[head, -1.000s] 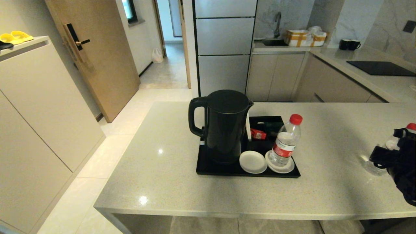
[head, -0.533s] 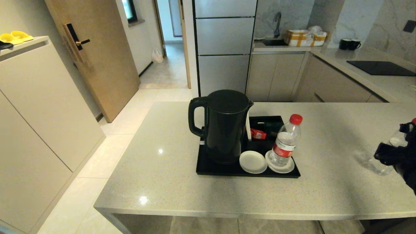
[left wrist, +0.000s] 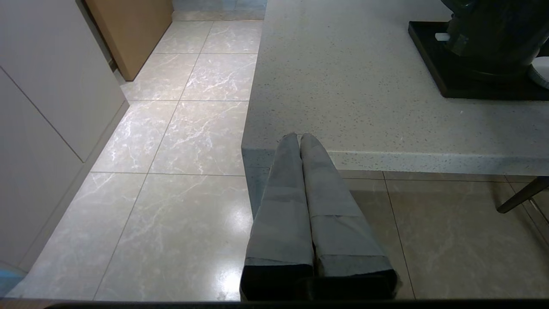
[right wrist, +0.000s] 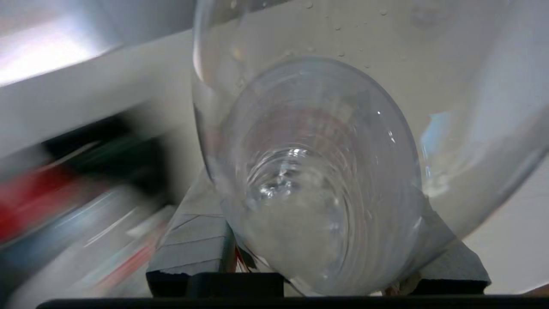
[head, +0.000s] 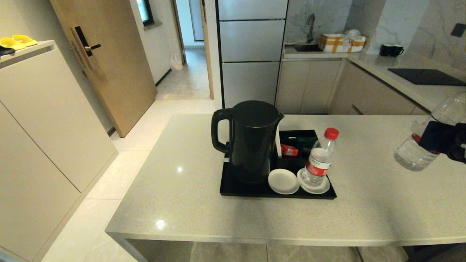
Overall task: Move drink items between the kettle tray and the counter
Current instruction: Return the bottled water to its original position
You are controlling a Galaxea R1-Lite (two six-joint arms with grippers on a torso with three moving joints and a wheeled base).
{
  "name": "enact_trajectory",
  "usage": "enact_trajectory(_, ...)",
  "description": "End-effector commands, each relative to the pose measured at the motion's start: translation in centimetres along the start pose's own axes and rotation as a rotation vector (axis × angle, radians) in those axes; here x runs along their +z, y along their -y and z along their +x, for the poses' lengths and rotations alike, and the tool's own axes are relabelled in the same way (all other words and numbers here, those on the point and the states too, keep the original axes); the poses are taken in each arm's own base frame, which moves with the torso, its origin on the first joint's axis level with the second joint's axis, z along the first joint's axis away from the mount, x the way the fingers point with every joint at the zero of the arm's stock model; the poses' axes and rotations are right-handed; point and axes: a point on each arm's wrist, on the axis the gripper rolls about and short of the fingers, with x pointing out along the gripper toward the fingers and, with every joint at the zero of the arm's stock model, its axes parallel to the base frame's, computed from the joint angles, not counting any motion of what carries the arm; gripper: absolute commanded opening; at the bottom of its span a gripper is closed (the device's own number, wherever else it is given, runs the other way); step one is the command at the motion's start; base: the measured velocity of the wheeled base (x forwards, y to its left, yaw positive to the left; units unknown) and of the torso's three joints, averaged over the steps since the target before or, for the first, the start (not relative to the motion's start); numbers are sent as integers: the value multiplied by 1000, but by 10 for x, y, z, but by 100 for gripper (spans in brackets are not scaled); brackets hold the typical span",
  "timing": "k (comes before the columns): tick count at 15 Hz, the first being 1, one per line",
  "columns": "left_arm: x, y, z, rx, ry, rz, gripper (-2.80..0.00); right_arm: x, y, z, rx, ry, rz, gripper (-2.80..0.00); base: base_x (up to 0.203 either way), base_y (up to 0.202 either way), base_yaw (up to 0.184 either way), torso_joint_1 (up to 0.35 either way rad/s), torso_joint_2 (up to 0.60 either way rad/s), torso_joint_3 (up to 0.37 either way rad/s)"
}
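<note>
The counter (head: 364, 214) is the biggest thing here, a wide speckled stone top. In its middle sits the flat black tray (head: 233, 191). On the tray stands a tall black kettle (head: 251, 142). Next to the kettle are two small white saucers. One saucer (head: 283, 181) has nothing on it. The other holds a standing bottle (head: 321, 158) with a red cap. A little box (head: 302, 140) with red packets sits at the back of the tray.

The second bottle (head: 418, 153) is up in the air at the far right side, above the counter and well apart from the tray. The right claw (head: 442, 140) pinches it around the middle, with a pad on each side. This bottle is tipped over, not standing straight. Its bottom points down and toward the tray, and its top leans up and away to the right. The cap cannot be seen.

The tray lies to the left of the right claw, so I think the bottle must travel left and be stood up straight before it is put down.

The left claw (left wrist: 300, 139) is pressed together. It hangs low by the counter's near left corner, over the floor, doing nothing.
</note>
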Motion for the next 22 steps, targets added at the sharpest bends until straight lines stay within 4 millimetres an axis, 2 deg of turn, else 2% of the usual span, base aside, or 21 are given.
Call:
enact_trajectory(1,0,0,0,0,-1,0,-280,13,-23,-66,136,-27,-20,-280,0,0,0,0,0,0)
enact_trajectory(3,0,0,0,0,-2,0,-280,16,-36,-91,160,-34,-38,-280,0,0,0,0,0,0)
enact_trajectory(5,0,0,0,0,-1,0,-280,22,-38,-103,141,-31,-45,-280,0,0,0,0,0,0)
enact_trajectory(8,0,0,0,0,-1,0,-280,20,-44,-104,167,-56,-71,-280,0,0,0,0,0,0)
enact_trajectory(13,0,0,0,0,-1,0,-280,11,-73,-100,280,-109,-127,-280,0,0,0,0,0,0)
enact_trajectory(16,0,0,0,0,0,0,-280,-7,-96,-84,291,-184,-173,-280,0,0,0,0,0,0)
enact_trajectory(19,0,0,0,0,-1,0,-280,-33,-133,-50,288,-200,-192,-280,0,0,0,0,0,0)
enact_trajectory(22,0,0,0,0,-1,0,-280,-69,-174,-13,267,-171,-208,-280,0,0,0,0,0,0)
